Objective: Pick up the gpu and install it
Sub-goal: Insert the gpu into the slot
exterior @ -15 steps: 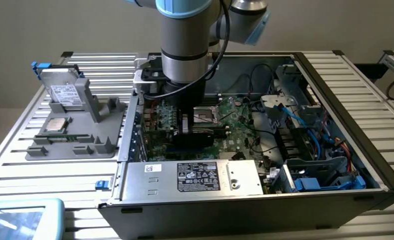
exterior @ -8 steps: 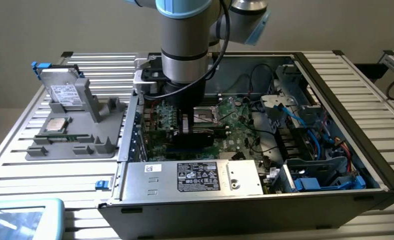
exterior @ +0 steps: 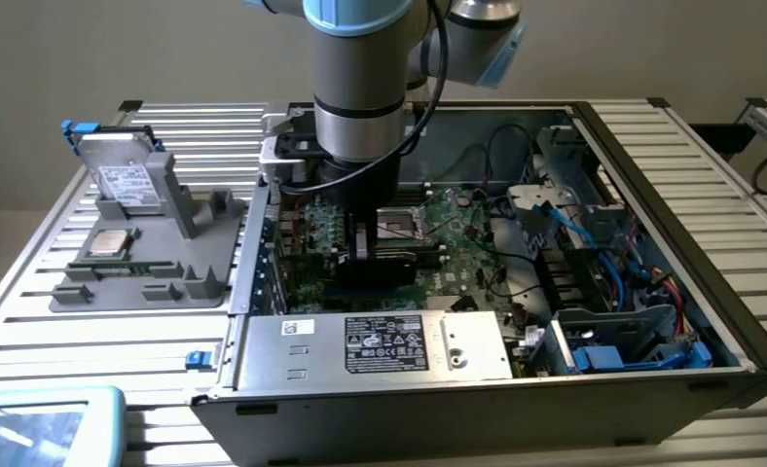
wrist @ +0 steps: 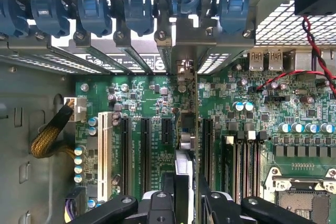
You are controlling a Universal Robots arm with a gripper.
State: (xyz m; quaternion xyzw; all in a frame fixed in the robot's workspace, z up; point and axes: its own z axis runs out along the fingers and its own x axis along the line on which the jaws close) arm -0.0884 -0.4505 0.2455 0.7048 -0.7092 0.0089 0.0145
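No writing can be made out clearly. The power supply [exterior: 371, 345] at the near side of the computer case [exterior: 643, 389] carries a black label [exterior: 383, 342] and a small white sticker [exterior: 298, 328], and the hard drive [exterior: 127, 182] on the grey holder [exterior: 143, 263] at the exterior view's left has a white label; their print is too small to read.

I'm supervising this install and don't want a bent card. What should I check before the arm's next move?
1. Grip: the gpu stands edge-on between the fingers of the end effector: ok.
2. Alignment: the gpu runs parallel to the black expansion slots: ok.
3. Seating: whether its lower edge is in a slot: cannot tell.
4. Yellow cable bundle lies apart from the card: ok.
5. Red-black wires lie apart from the card: ok.
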